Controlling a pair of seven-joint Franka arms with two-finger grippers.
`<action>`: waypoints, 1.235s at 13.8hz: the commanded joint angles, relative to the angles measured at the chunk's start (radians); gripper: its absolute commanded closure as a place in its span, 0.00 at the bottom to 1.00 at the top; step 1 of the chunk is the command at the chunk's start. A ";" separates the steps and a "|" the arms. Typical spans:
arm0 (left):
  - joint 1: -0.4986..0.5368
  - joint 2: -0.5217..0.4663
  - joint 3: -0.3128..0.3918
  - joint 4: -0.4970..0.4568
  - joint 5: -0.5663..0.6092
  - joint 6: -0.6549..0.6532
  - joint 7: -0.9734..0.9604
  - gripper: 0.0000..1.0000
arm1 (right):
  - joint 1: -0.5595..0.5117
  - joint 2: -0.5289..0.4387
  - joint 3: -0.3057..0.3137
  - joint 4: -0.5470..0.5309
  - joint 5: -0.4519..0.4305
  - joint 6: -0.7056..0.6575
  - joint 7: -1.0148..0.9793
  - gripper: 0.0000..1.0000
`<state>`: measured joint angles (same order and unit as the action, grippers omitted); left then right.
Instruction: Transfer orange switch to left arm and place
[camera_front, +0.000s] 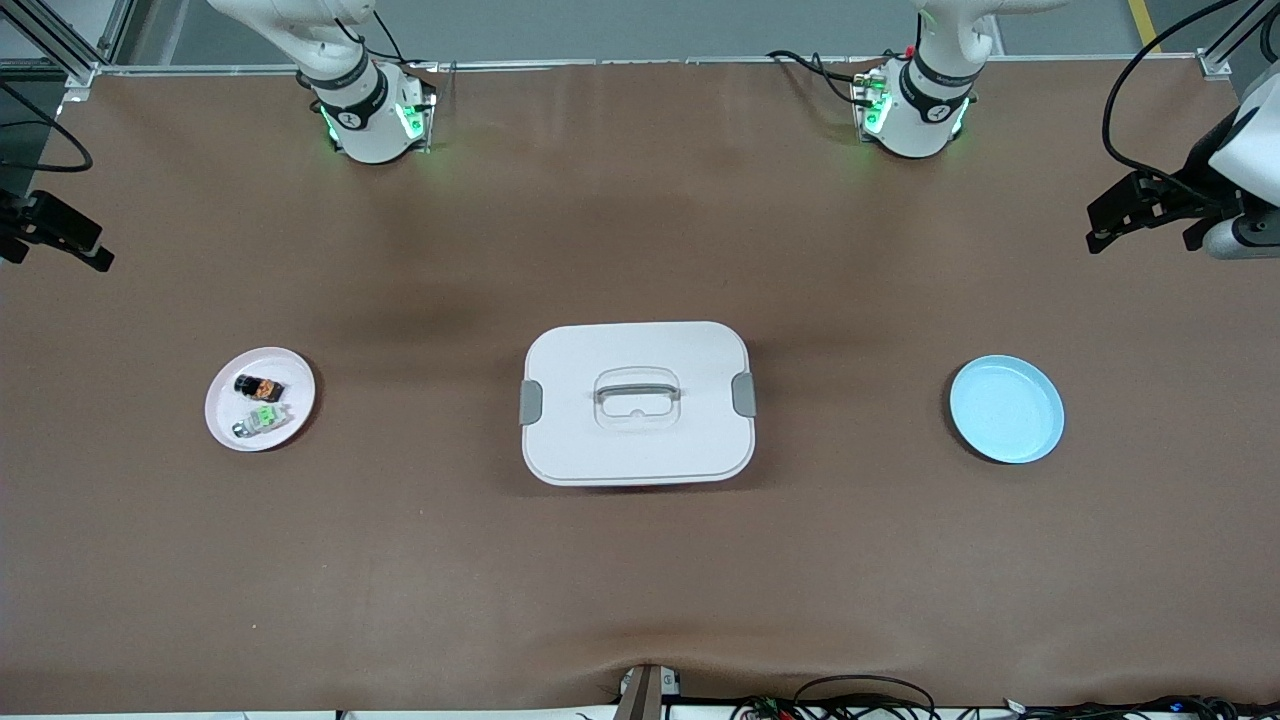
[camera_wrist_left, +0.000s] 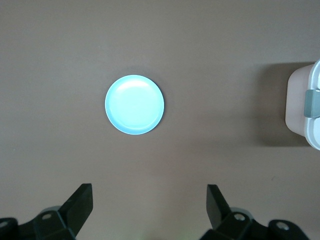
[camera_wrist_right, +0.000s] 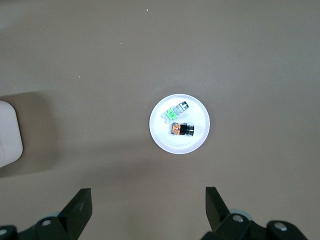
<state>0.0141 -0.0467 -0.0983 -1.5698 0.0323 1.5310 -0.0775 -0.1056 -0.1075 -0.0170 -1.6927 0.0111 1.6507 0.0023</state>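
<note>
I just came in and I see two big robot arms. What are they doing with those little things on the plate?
Nothing is being held yet. The orange switch lies on a pink plate beside a green-topped switch, toward the right arm's end of the table. The right end effector hangs open above that plate. The left end effector hangs open above an empty blue plate at the left arm's end. The white box sits closed between the two plates.

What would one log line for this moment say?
orange switch: on pink plate, untouched | box: mid-table, shut | blue plate: empty | left claw: open, above blue plate | right claw: open, above pink plate
</note>
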 joint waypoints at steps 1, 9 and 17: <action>0.003 0.011 -0.001 0.028 0.005 -0.022 0.007 0.00 | -0.002 0.012 0.002 0.027 -0.011 -0.017 -0.008 0.00; 0.006 0.021 -0.001 0.031 0.003 -0.020 0.004 0.00 | -0.002 0.014 0.003 0.027 -0.011 -0.017 -0.008 0.00; 0.000 0.028 -0.001 0.028 0.003 -0.022 -0.002 0.00 | -0.003 0.014 0.002 0.028 -0.011 -0.015 -0.008 0.00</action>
<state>0.0159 -0.0299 -0.0981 -1.5696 0.0323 1.5307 -0.0776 -0.1056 -0.1070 -0.0168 -1.6922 0.0111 1.6507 0.0015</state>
